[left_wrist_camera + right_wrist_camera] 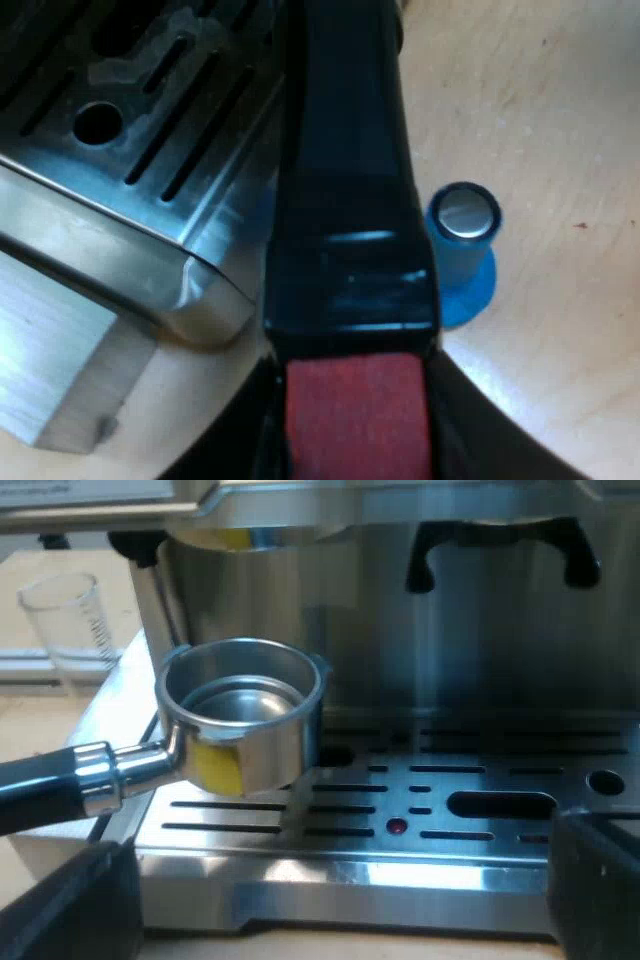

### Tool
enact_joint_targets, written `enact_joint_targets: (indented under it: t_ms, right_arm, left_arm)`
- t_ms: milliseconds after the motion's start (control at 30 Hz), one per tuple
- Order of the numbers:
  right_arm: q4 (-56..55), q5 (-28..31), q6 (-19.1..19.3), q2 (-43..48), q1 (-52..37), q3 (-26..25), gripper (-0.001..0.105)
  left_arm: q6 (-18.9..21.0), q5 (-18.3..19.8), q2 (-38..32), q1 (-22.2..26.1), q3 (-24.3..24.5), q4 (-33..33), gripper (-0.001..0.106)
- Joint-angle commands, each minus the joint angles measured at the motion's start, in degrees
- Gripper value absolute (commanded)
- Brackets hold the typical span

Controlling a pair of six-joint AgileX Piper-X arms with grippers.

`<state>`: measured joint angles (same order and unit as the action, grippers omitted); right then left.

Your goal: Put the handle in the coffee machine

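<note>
Grips the round steel holder (pixel 243 720) by its black red-ended handle (pixel 350 200) with closed left gripper (pixel 355 430), over the slotted drip tray (pixel 480 858). Leaves right gripper (pixel 330 920) wide open, empty. Risks jamming under the steel espresso machine (pixel 480 650) if raised tilted.

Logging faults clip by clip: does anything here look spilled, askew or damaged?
Nothing stands out. The holder hangs level and empty over the drip tray, not yet locked in; the blue tamper stands upright on the table; no spill visible.
</note>
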<state>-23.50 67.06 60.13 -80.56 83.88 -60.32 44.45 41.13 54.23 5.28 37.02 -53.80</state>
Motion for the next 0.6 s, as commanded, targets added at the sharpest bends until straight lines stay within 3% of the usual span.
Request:
enact_joint_targets:
  t_ms: [33,167,400,600]
  right_arm:
    - [1.6,1.8,-0.8,-0.8,0.1,-0.2,0.082]
    - [3.9,1.9,-1.2,-2.1,0.1,-0.2,0.082]
    - [5.7,1.8,-1.3,-4.1,0.1,-0.2,0.082]
    - [7.0,1.8,-1.2,-4.1,0.1,-0.2,0.082]
  left_arm:
    - [-1.6,2.5,1.1,0.1,2.1,1.3,0.0]
    - [-3.0,3.1,2.9,1.2,2.8,1.3,0.0]
    - [-4.3,8.6,6.3,4.7,4.3,2.2,0.0]
    - [-5.5,7.2,10.4,4.7,6.5,2.2,0.0]
